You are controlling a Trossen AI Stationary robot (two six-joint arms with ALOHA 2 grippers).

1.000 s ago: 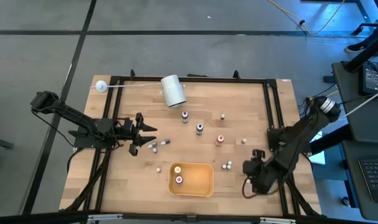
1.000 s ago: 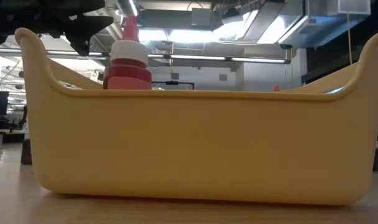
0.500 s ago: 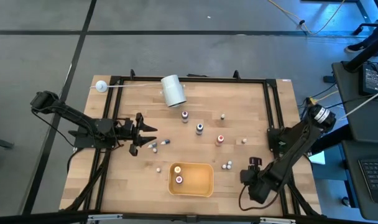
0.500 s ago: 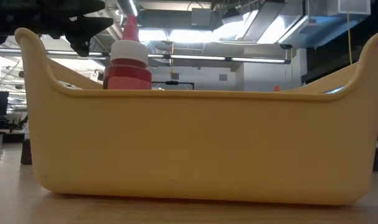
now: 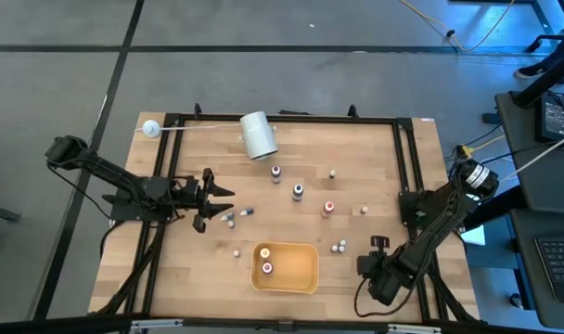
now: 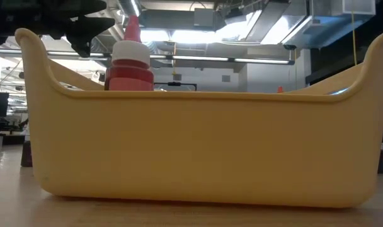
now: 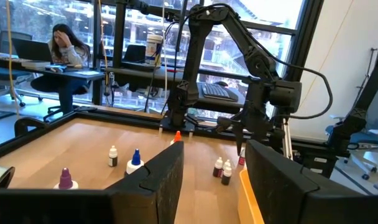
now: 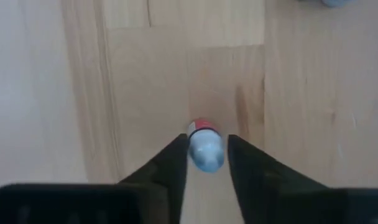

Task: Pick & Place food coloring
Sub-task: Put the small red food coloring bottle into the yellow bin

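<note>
Several tiny food coloring bottles stand or lie on the wooden table (image 5: 356, 158), among them one with a purple cap (image 5: 298, 192) and one with a red cap (image 5: 328, 209). One red-capped bottle (image 6: 131, 63) stands in the yellow tray (image 5: 305, 269). Near the table's right front, my right gripper (image 5: 367, 263) points down, closing on a small red bottle with a whitish cap (image 8: 206, 148). My left gripper (image 7: 211, 186) is open at the table's left (image 5: 212, 197), holding nothing. My right gripper is closing on the whitish cap (image 8: 205, 157) of the small red bottle with its two fingers (image 8: 170, 165). The fingers come from above, pointing down, one on each side of the cap. The bottle is low over the wood; whether it still rests on the wood, I cannot tell.
A big white roll (image 5: 258, 135) lies at the far edge, beside a white ball on a thin rod (image 5: 151, 129). A black frame (image 5: 407, 167) borders the table. A person sits at a desk beyond the table (image 7: 64, 46). The tray's wall (image 6: 198, 145) fills the low view.
My right gripper has gone down and a little toward the table's near edge, with the arm folding lower over the right front corner. The left arm and the bottles on the table have kept still.
</note>
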